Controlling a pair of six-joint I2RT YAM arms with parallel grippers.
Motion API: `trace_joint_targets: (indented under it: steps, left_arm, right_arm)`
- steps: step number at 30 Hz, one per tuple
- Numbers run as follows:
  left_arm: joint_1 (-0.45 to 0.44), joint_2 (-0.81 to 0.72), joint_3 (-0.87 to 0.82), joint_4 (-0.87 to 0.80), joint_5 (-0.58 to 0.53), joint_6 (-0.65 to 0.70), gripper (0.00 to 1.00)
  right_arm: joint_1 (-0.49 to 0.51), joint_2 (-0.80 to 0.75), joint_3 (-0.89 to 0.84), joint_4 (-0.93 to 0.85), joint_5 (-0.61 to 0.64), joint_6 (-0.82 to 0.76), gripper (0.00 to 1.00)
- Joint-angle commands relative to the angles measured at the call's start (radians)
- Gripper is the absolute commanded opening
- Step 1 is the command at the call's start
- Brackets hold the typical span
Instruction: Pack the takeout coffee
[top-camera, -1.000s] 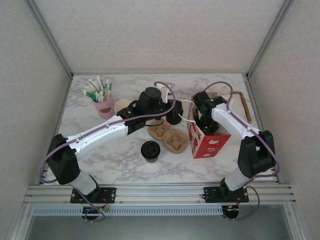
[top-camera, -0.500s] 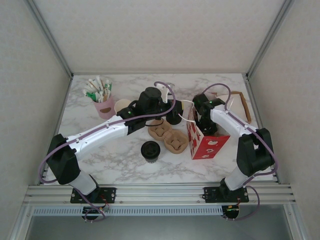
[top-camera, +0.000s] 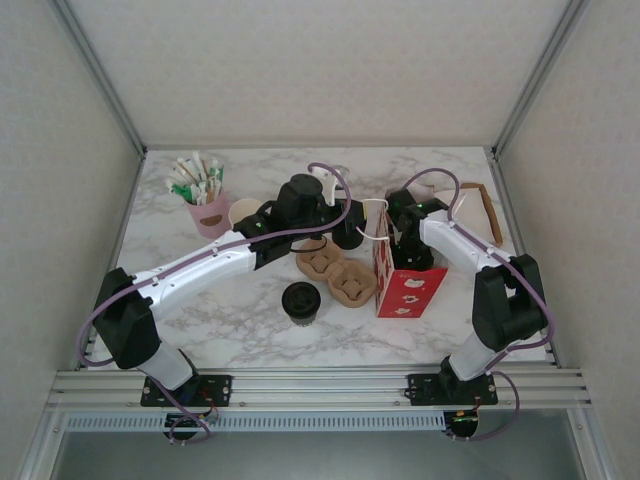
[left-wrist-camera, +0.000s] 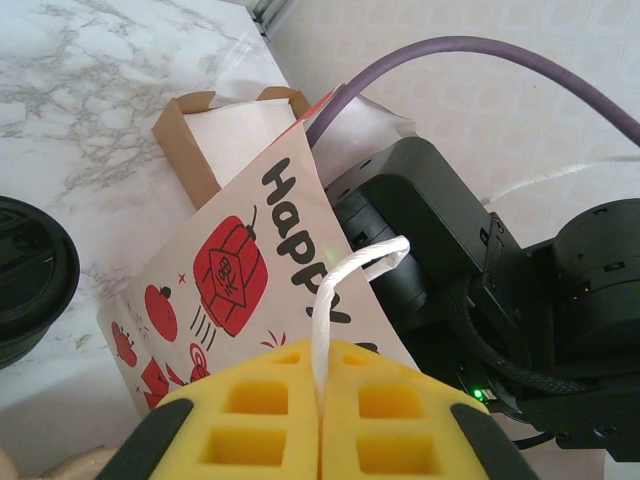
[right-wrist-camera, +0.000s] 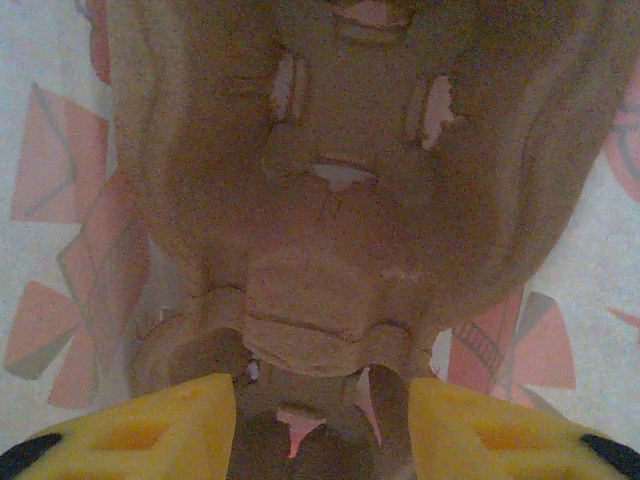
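Observation:
The takeout coffee (top-camera: 300, 301), a small cup under a round black lid, stands on the marble table, in front of my left arm and apart from both grippers. My left gripper (left-wrist-camera: 322, 400) is shut on the white cord handle (left-wrist-camera: 340, 280) of the red and white paper bag (top-camera: 408, 287). My right arm reaches down into the bag's mouth. In the right wrist view my right gripper (right-wrist-camera: 320, 430) is open inside the bag, its yellow pads (right-wrist-camera: 140, 430) either side of the near edge of a brown pulp cup carrier (right-wrist-camera: 330, 200) lying on the bag's floor.
One brown two-cup pulp carrier lies between the coffee and the bag. A pink cup of sachets (top-camera: 205, 205) and a stack of cream cups (top-camera: 243, 212) stand at the back left. A squat black stack (top-camera: 348, 237) sits behind the carrier, and a brown tray (top-camera: 482, 205) is at the back right.
My right gripper's jaws have opened wider. The bag has swung from leaning right to standing more upright, and the right arm moved slightly lower. The left arm has kept still.

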Motion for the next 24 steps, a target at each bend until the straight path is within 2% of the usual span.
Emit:
trace_joint_targets:
  steps: [1, 14, 24]
  left_arm:
    - [0.006, -0.03, -0.005, 0.022, -0.025, -0.003, 0.0]
    - [0.006, -0.031, -0.002, 0.031, -0.093, -0.003, 0.0]
    - [0.006, 0.002, 0.021, 0.025, -0.115, -0.008, 0.06]
  right_arm:
    - [-0.004, 0.011, 0.026, -0.043, 0.012, 0.004, 0.51]
    - [-0.016, 0.059, 0.21, -0.08, 0.051, -0.051, 0.53]
    - [-0.022, 0.01, 0.224, -0.098, 0.034, -0.055, 0.57]
